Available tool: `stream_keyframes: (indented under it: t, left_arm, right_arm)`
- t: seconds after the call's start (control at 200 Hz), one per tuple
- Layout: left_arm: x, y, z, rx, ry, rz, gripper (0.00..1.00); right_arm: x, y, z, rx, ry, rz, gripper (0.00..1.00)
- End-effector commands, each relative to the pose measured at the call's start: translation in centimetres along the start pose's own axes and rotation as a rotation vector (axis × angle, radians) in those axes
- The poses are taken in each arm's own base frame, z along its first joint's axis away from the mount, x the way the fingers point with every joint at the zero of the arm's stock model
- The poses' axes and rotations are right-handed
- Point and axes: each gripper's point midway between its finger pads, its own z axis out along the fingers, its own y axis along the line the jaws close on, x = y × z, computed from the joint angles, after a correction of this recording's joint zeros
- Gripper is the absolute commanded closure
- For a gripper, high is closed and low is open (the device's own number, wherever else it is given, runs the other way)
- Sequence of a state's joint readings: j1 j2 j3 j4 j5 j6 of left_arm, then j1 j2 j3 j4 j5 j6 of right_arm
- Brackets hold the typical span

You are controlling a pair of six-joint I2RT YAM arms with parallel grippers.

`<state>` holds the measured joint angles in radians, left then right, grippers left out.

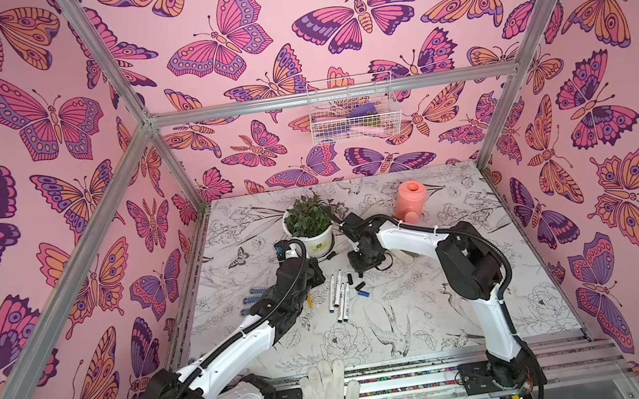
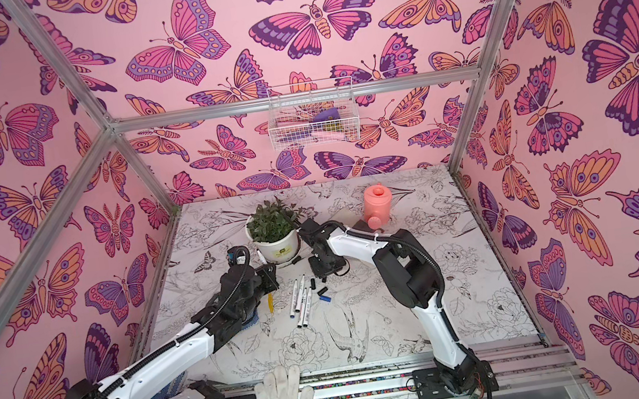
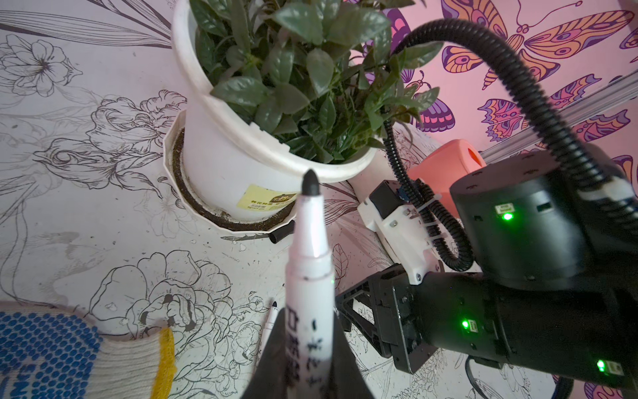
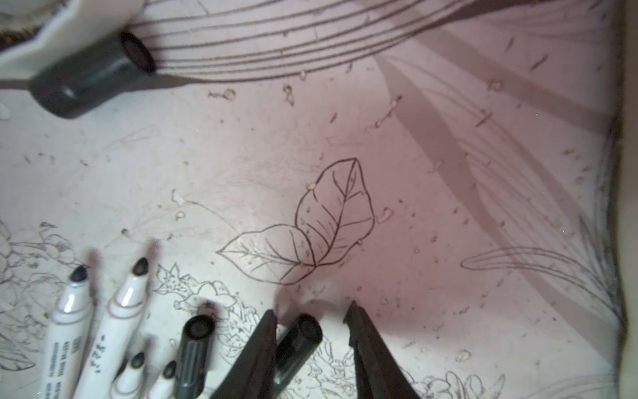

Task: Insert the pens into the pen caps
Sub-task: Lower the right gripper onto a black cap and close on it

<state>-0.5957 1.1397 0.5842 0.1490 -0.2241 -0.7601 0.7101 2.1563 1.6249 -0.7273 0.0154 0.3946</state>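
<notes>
step: grasping a cap with one arm while the other arm has a pen ready; no pen looks capped yet.
left gripper (image 3: 308,311): pressed together on the held pen (image 3: 308,262), gripping the printed barrel.
held pen: sticks straight out past the fingertips, dark tip bare and aimed toward the plant pot (image 3: 221,172), clear of the table (image 4: 414,172).
right gripper (image 4: 311,308): low over the table, jaws spread, hovering above the target cap (image 4: 298,342); not pinching it yet.
target cap: black, lying flat on the table below the two fingers, nearer to one finger than to the other.
cap axis: runs roughly along the fingers, round end face toward the fingertips, so the jaws would close across its width; cannot tell whether that end is the open mouth.
nearer arm: right, close to it but not yet around it; the left gripper sits well to the left in both top views.
key relation: pen tip and cap are apart and not lined up; my read is that the cap must be lifted and its mouth turned to face the tip.
loose pens (image 1: 339,298): four, bunched on the table between the arms, uncapped.
other caps: neighbour cap (image 4: 193,349) just beside the target, blue cap (image 1: 363,293) near the pens.
risk: the off-centre cap may roll or skew in the pinch.
</notes>
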Motion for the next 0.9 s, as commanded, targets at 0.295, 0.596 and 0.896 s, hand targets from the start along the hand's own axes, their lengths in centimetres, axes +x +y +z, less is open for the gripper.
stream_keyframes:
  t: [0.295,0.596,0.896]
  left_arm:
    - [0.4,-0.8,0.3,0.038,0.025,0.037,1.0]
    - [0.6,-1.1,0.6,0.044,0.035,0.039,1.0]
    - [0.8,-1.6,0.7,0.057,0.042,0.052,1.0]
  right_arm:
    - [2.5,-0.6,1.0,0.048,0.105,-0.05,0.76]
    - [1.7,0.4,-1.1,-0.034,-0.007,-0.113,0.57]
    - [3.3,-1.8,-1.7,0.052,0.002,-0.125,0.52]
